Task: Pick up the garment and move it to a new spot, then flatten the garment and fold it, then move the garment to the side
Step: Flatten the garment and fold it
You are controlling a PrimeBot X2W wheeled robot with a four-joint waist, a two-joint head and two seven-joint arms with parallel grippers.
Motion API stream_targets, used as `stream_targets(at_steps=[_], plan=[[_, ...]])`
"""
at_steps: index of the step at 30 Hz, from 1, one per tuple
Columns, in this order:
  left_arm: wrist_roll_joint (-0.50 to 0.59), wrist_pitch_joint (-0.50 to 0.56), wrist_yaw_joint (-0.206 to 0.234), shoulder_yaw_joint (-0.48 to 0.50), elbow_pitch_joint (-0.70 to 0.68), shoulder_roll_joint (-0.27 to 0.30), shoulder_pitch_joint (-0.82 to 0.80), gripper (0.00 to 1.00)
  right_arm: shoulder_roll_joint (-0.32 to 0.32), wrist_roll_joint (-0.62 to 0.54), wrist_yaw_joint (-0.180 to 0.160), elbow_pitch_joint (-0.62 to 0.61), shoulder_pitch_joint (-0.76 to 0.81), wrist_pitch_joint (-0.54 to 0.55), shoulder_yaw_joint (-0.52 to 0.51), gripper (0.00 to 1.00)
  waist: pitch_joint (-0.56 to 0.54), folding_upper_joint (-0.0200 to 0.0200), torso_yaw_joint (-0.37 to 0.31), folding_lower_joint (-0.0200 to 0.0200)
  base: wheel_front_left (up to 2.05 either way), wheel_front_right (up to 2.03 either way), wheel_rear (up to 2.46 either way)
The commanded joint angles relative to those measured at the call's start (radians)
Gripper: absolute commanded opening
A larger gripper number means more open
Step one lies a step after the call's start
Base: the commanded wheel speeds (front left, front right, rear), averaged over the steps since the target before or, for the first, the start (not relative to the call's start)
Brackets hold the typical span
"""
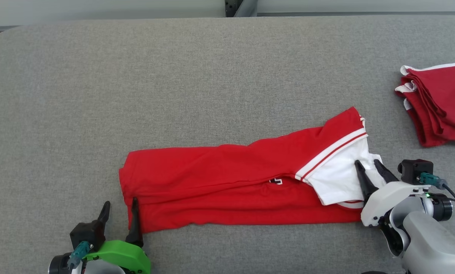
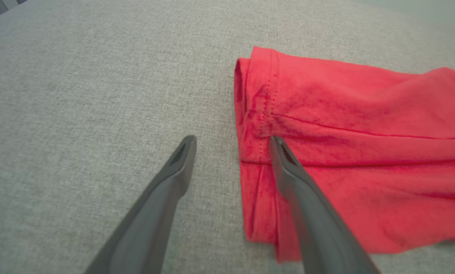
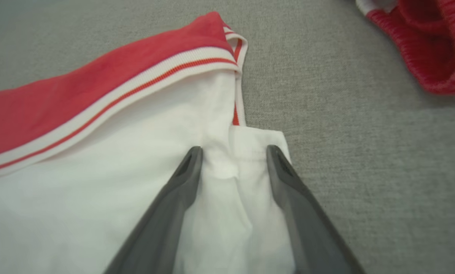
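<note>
While soft red-white garment (image 1: 227,179) lies oblong | left pincer (image 1: 120,202) spread | right pincer (image 1: 366,161) spread

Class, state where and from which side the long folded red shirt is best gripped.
Take the shirt by its two short ends, low and from outside: left gripper at the red hem, right gripper at the white end. It lies as a long strip, so the ends offer layered edges.

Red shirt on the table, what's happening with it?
A two-armed robot is working on the red garment, lying folded lengthwise on the grey table. Its left gripper straddles the hem end, fingers open; its right gripper has open fingers around a bunch of white fabric at the other end. Nothing is lifted.
</note>
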Motion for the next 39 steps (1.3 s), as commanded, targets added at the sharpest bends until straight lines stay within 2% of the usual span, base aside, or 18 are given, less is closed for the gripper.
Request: stream_targets(at_steps=[1,9,16,22,28,33,39], plan=[[0.003,0.001,0.003,-0.001,-0.001,0.005,-0.016,1.00,0.025,0.010,0.003,0.032,0.022,0.040,0.028,0.00,0.001,0.0000,0.002,0.0000,0.00,0.00,0.00],[-0.006,0.001,0.009,-0.002,0.008,0.005,-0.011,1.00,-0.004,0.076,0.000,0.072,-0.007,0.020,0.054,0.00,0.002,0.0000,0.008,0.0000,0.00,0.00,0.00],[-0.007,0.001,0.005,0.005,0.009,0.005,-0.005,1.00,-0.045,0.095,-0.005,0.070,-0.027,-0.007,0.004,0.00,-0.004,0.0000,0.002,0.0000,0.00,0.00,0.00],[-0.003,0.001,0.000,0.009,0.009,0.005,0.000,1.00,-0.046,0.036,0.001,-0.033,-0.005,-0.012,-0.090,0.00,-0.011,0.0000,-0.010,0.0000,0.00,0.00,0.00],[-0.006,0.001,-0.002,0.003,0.015,0.005,0.011,1.00,-0.028,-0.030,0.001,-0.190,0.064,-0.012,-0.164,0.00,-0.035,0.0000,-0.018,0.0000,0.00,0.00,0.00],[-0.012,0.001,-0.002,-0.005,0.020,0.005,0.027,1.00,-0.005,-0.064,0.001,-0.378,0.112,-0.013,-0.071,0.00,-0.054,0.0000,-0.031,0.0000,0.00,0.00,0.00],[-0.028,0.001,-0.005,-0.037,0.024,0.005,0.012,1.00,0.011,-0.051,0.002,-0.470,0.100,0.011,0.099,0.00,-0.057,0.0000,-0.013,0.0000,0.00,0.00,0.00]])
